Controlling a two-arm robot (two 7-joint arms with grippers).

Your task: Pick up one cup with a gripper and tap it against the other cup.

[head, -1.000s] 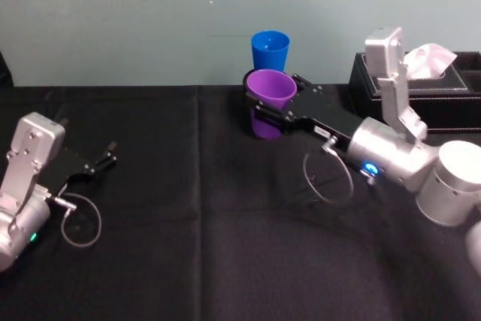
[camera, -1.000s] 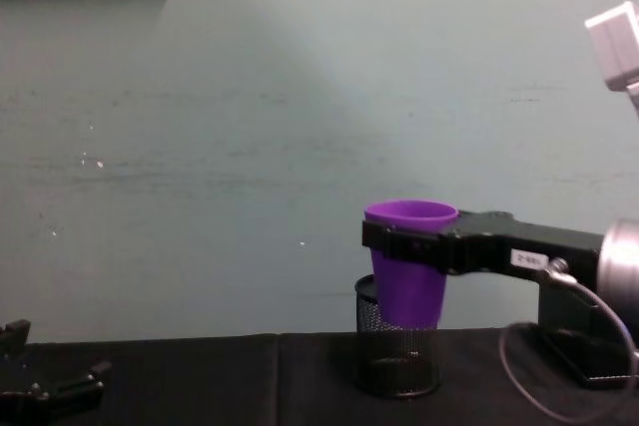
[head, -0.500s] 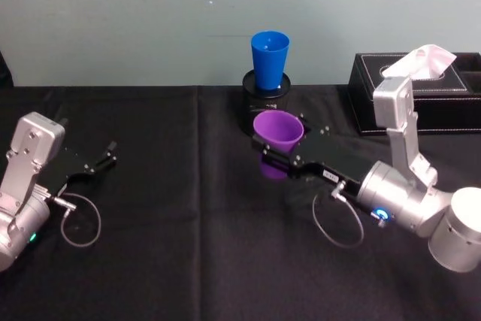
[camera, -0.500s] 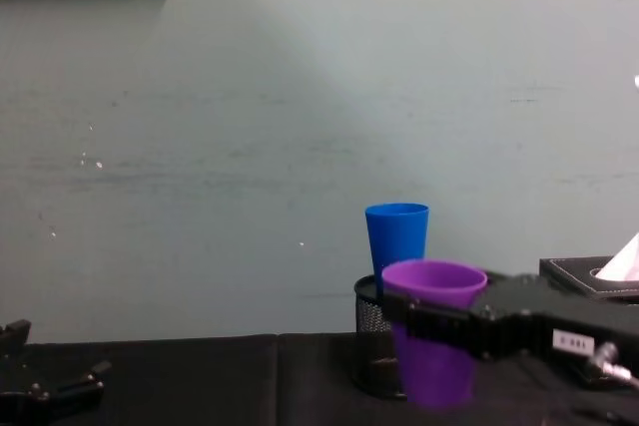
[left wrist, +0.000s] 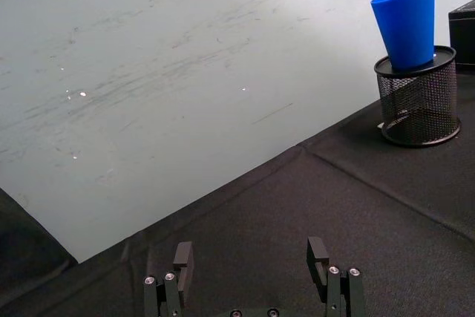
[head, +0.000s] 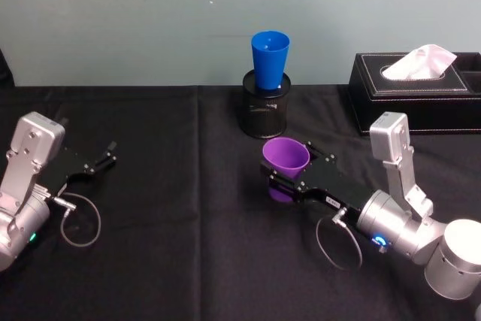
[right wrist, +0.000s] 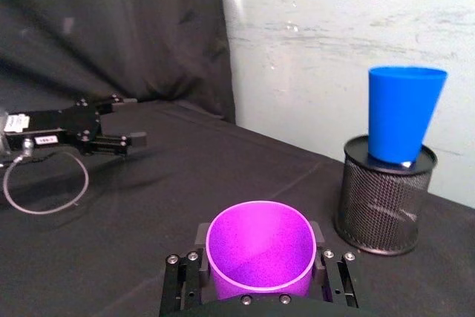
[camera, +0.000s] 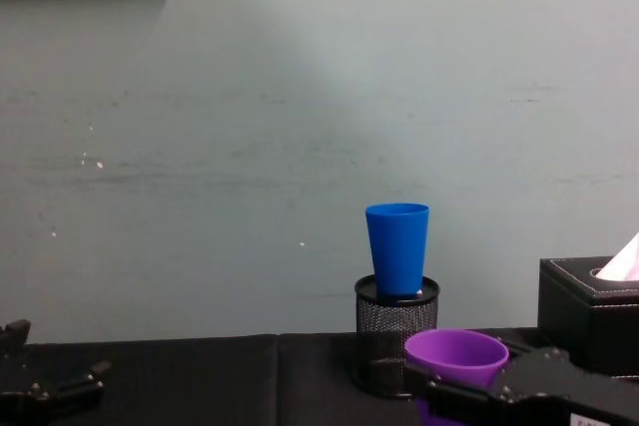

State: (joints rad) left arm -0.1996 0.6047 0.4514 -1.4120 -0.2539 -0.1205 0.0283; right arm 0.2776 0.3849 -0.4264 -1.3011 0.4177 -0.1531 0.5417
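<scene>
The purple cup (head: 285,159) is upright and held low over the black cloth, with my right gripper (head: 288,168) shut on its sides. In the right wrist view the purple cup (right wrist: 260,254) sits between the black fingers (right wrist: 182,272). The blue cup (head: 270,58) stands on an upturned black wire-mesh pen holder (head: 264,114) at the back, clearly apart from the purple cup. From the chest, the blue cup (camera: 396,248) rises behind and left of the purple cup (camera: 456,356). My left gripper (head: 105,157) is held open above the cloth at the far left, holding nothing.
A black tissue box (head: 421,80) with a white tissue stands at the back right, beside the pen holder. A pale wall closes the table's far edge. Black cloth spreads between the two arms. Loose cable loops hang by each wrist.
My right gripper has pulled the purple cup back from the blue cup, toward me, and lowered it close to the cloth. The left arm has not moved.
</scene>
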